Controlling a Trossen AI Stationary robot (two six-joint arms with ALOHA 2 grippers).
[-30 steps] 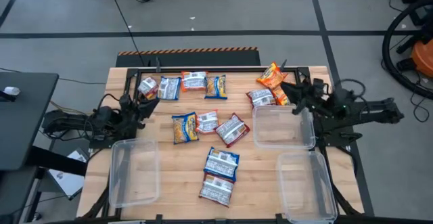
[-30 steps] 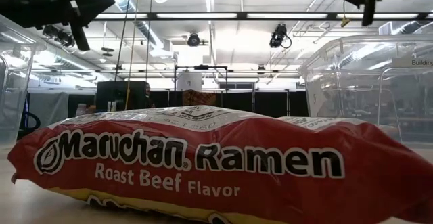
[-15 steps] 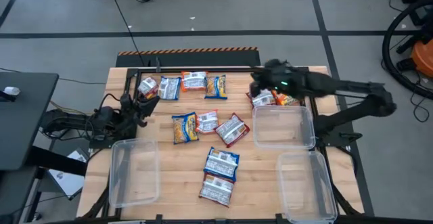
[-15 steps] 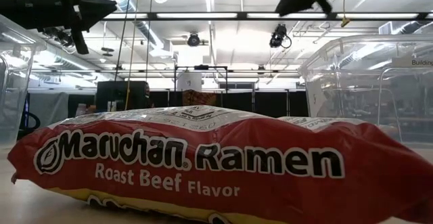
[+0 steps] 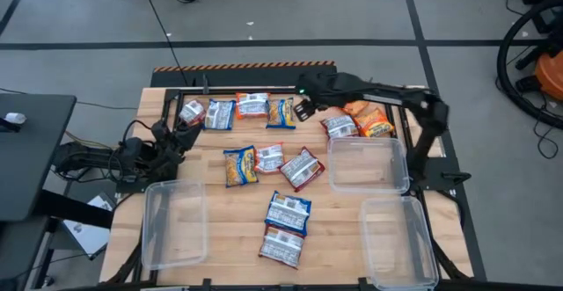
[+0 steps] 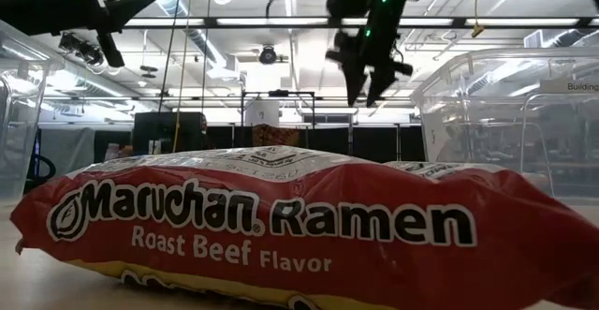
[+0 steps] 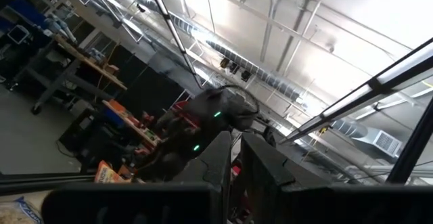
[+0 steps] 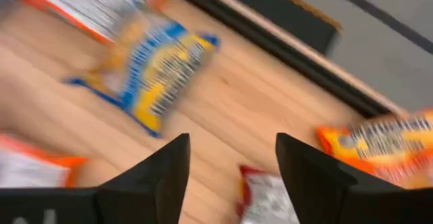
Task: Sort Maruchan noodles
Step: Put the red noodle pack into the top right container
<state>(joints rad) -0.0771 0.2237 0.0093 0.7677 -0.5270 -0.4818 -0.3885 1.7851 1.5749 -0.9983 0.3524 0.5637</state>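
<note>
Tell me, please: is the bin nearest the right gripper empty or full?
Empty. In the high view the bin shows only bare wood through its clear bottom; every packet lies outside it. The right gripper hovers open over the table's far side.

On the pale wood surface (image 5: 343, 229) lie blue-and-yellow packets (image 5: 240, 165), red-and-white packets (image 5: 302, 169) and orange packets (image 5: 368, 118), beside clear bins (image 5: 173, 223); the nearest red packet (image 6: 281, 226) bears white lettering, and both arms (image 5: 387, 93) are black.

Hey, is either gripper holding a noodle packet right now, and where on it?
No. The right gripper hangs open and empty above the table; the left gripper holds nothing.
</note>
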